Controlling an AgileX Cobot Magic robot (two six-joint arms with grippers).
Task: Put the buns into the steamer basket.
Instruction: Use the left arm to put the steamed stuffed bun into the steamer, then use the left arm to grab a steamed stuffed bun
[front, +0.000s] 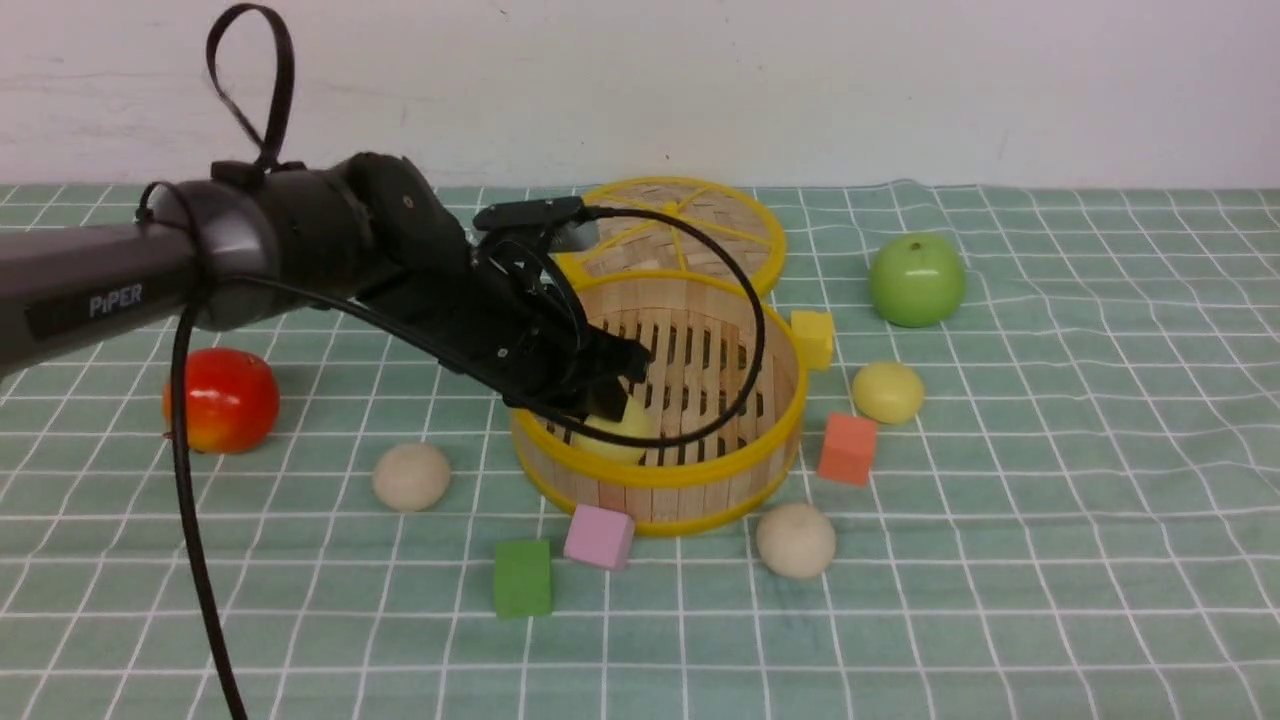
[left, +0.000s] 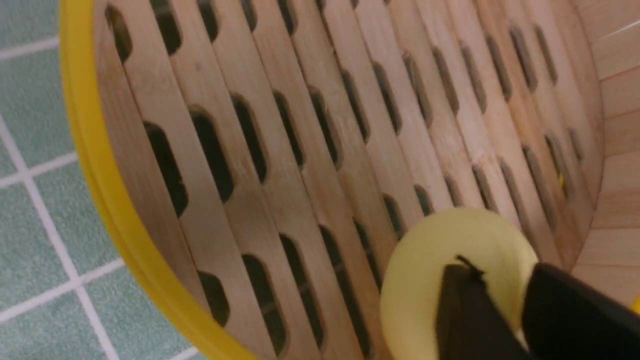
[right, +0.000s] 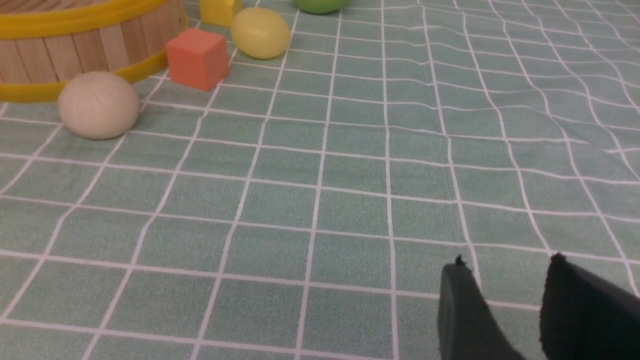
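The left pincer (left: 505, 290) is positioned inside the basket (front: 685, 500), fingertips apart, over a yellow bun (front: 618, 430) resting on the slatted floor; contact is not discernible. The right pincer (right: 507, 265) has its fingertips apart. Outside the basket, a second yellow bun (front: 888, 392) and two beige buns (front: 411, 477) (front: 796, 540) rest on the checked cloth (front: 1000, 600).

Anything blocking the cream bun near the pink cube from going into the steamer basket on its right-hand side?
Nothing visible does: the cream bun sits right beside the steamer basket; only the basket's own wall rises between.
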